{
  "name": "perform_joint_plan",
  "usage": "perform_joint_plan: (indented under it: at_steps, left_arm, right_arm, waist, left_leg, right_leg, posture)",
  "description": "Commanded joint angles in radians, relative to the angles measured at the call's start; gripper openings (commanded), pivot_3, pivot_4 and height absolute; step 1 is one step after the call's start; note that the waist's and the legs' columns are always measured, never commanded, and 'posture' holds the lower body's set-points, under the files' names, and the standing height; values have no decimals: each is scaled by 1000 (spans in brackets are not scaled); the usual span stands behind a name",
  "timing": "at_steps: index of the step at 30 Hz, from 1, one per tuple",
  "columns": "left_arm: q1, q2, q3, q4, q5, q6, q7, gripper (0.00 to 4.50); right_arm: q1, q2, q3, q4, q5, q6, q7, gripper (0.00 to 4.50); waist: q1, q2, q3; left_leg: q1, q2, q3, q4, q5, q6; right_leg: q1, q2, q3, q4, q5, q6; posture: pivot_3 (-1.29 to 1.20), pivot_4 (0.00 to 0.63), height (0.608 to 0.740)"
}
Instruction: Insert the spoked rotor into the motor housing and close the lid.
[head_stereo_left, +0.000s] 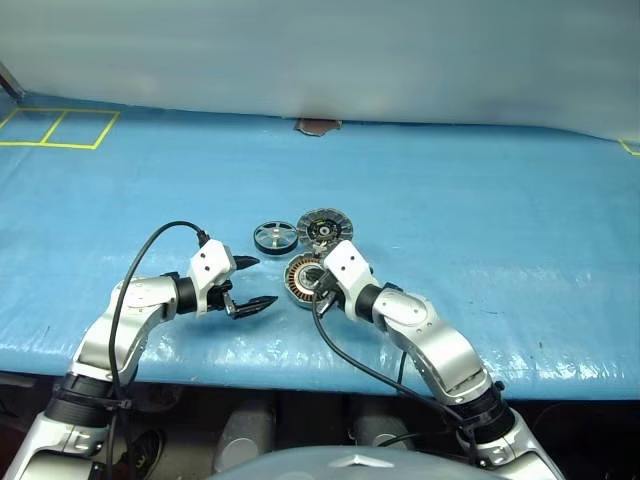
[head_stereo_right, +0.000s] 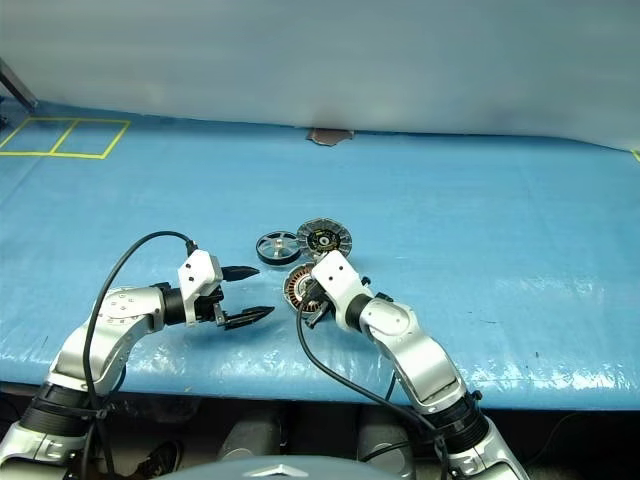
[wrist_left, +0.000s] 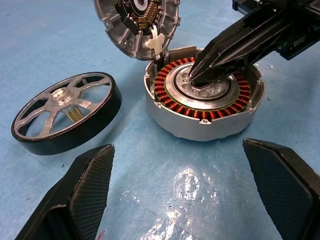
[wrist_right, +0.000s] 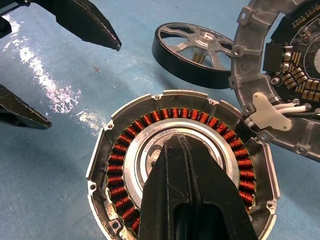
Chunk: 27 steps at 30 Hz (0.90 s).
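Note:
The motor housing (wrist_left: 202, 107), a silver cup with coppery windings, lies on the blue table. Its lid (wrist_left: 135, 22) is hinged open at the far rim, with the inner face and its small parts showing. The spoked rotor (wrist_left: 65, 112), a dark ring with silvery spokes, lies flat just left of the housing. My right gripper (wrist_right: 175, 142) is shut, its tips resting on the housing's silver centre. My left gripper (head_stereo_left: 262, 282) is open and holds nothing. It hovers just left of the housing and nearer than the rotor (head_stereo_left: 275, 237).
A blue tarp (head_stereo_left: 480, 210) covers the table. Yellow tape lines (head_stereo_left: 60, 128) mark its far left corner, and a brown patch (head_stereo_left: 317, 126) sits at the far edge. The table's front edge (head_stereo_left: 300, 368) runs close under both arms. Black cables loop off each wrist.

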<state>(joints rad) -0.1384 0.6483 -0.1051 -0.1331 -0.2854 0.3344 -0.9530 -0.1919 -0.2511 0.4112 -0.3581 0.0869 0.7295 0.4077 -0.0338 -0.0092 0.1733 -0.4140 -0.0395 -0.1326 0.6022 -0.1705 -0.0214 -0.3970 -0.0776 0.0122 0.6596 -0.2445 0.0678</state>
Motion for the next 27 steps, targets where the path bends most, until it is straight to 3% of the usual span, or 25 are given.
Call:
perform_joint_plan:
  at_steps: [1,27]
  left_arm:
    - [-4,-2,20,-13,-3,-20,5,4500]
    - [-5,-4,26,-16,-8,-18,19,4500]
  right_arm:
    - [22,-4,23,66,-15,32,-2,26]
    - [64,12,-6,180,-20,78,-33,26]
  waist:
    - [-1,0,0]
    - [0,-1,-17]
  left_leg:
    - [0,0,0,0,0,0]
    - [3,7,-1,0,0,-1]
  right_leg:
    - [0,0,0,0,0,0]
    - [1,0,0,0,-1,-1]
  posture:
    - [0,150,740]
    - [0,150,740]
